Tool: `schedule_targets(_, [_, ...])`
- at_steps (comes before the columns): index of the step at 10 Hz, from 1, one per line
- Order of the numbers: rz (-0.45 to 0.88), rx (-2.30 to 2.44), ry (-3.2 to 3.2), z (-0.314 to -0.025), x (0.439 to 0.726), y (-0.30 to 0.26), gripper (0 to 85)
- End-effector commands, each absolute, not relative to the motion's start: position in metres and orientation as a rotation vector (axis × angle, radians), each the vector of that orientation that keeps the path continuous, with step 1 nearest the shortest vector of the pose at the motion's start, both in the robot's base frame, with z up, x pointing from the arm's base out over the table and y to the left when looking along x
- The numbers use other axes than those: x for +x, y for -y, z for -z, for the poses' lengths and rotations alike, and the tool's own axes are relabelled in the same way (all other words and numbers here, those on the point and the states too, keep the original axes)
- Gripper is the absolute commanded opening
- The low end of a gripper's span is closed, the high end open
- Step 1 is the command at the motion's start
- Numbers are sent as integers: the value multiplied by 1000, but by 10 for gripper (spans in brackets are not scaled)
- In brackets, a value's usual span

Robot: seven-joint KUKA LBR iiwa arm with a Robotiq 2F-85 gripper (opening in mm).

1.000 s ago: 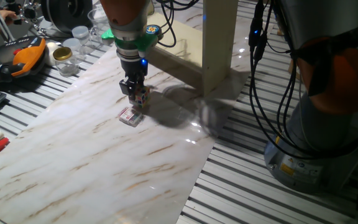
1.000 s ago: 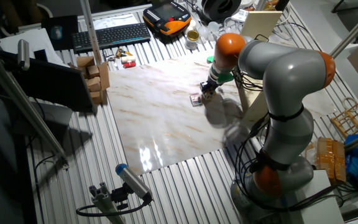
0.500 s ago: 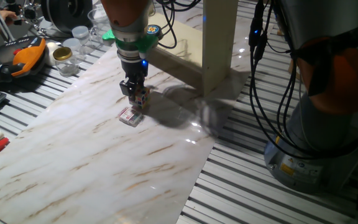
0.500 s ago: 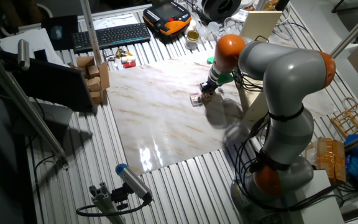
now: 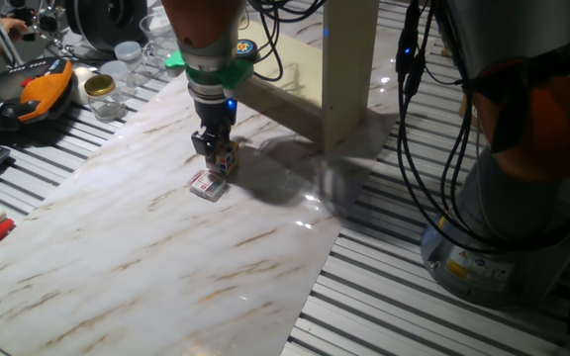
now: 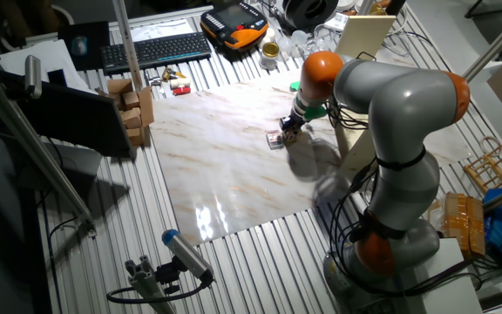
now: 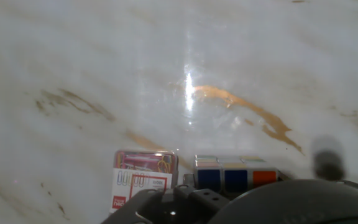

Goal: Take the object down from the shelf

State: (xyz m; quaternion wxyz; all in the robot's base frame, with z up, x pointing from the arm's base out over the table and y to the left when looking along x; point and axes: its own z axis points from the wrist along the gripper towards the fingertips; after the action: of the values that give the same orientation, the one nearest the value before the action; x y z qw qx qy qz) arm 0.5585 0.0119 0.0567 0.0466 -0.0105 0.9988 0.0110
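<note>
The gripper [image 5: 219, 158] hangs low over the marble desk [image 5: 137, 257], its jaws closed on a small multicoloured cube [image 5: 226, 158]. Just beside it, nearer the camera, a small box [image 5: 206, 186] with a red and white label lies flat on the desk. The pale beige shelf [image 5: 336, 69] stands behind, on the desk's far edge. An orange-and-black pendant [image 5: 38, 87] lies at the left.

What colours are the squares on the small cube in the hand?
The cube shows blue and orange squares on its near face, clearest in the hand view.
</note>
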Motion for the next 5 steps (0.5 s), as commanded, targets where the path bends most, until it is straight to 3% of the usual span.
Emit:
schedule_targets(1, [-27,-32,-3050,-56,558,-12,0])
schedule_targets(5, [-13,-26,-3052,-56,559,-13,0])
